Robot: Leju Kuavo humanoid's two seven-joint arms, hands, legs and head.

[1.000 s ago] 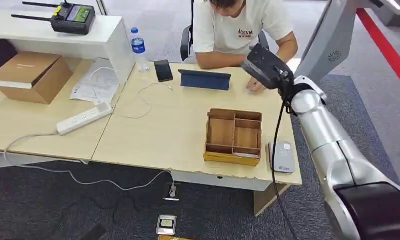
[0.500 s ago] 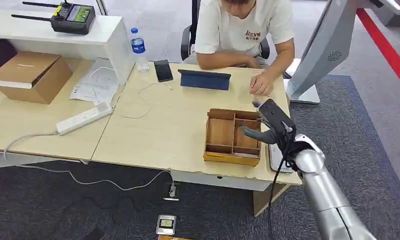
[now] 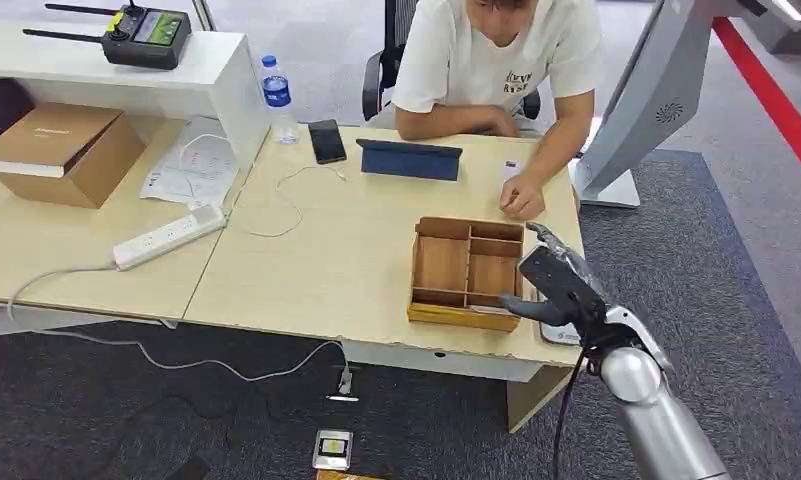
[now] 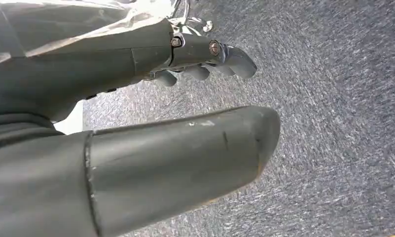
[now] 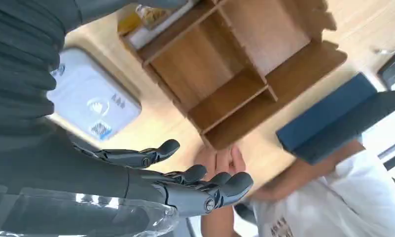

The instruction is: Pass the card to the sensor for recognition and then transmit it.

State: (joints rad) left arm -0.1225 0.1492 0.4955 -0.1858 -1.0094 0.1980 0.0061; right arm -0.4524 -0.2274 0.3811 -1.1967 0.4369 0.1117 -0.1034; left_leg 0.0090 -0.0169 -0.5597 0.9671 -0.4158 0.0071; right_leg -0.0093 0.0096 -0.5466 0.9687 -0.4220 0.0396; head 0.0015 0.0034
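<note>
The wooden tray (image 3: 467,272) with its compartments sits near the front edge of the light table (image 3: 356,260) and serves as the landmark here. The right hand (image 3: 551,282) hovers just beside the tray's right wall, over the grey sensor (image 3: 554,333), which lies flat on the table just right of the tray. In the right wrist view the same hand (image 5: 185,182) has its fingers (image 5: 156,153) spread apart and nothing between them; the sensor (image 5: 91,106) and the tray (image 5: 234,74) lie beyond it. A small white card (image 3: 511,170) lies on the table behind the tray, just beyond the hand (image 3: 522,198) of a person (image 3: 486,60) seated at the far side; that hand rests on the table just behind the tray's back right corner. A dark blue tablet case (image 3: 409,160) stands behind the tray, left of the card. The left hand (image 4: 200,64) hangs over grey carpet (image 4: 333,98), its fingers loosely curled with nothing held.
</note>
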